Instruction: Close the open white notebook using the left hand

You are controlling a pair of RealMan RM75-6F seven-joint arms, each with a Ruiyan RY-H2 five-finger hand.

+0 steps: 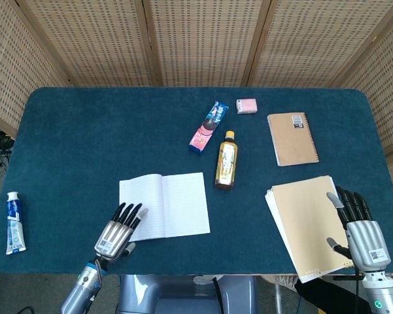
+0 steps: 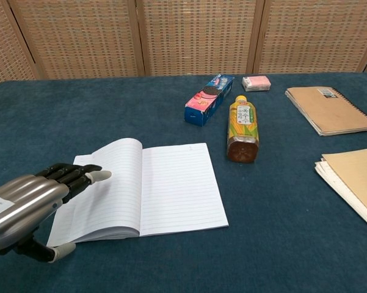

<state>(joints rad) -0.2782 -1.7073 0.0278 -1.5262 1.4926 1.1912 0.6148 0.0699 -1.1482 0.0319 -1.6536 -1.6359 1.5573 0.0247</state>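
Note:
The open white notebook (image 1: 163, 205) (image 2: 145, 188) lies flat on the blue table, lined pages up, near the front edge left of centre. My left hand (image 1: 118, 231) (image 2: 33, 207) is at the notebook's front left corner, fingers stretched out over the left page and holding nothing. Whether the fingertips touch the paper I cannot tell. My right hand (image 1: 356, 226) rests open at the front right, beside a tan pad, and shows only in the head view.
A tan pad (image 1: 307, 223) lies at the front right, a brown spiral notebook (image 1: 292, 138) behind it. A drink bottle (image 1: 226, 159), a cookie pack (image 1: 208, 126) and a pink eraser (image 1: 246, 106) sit behind the notebook. Toothpaste (image 1: 12, 221) lies far left.

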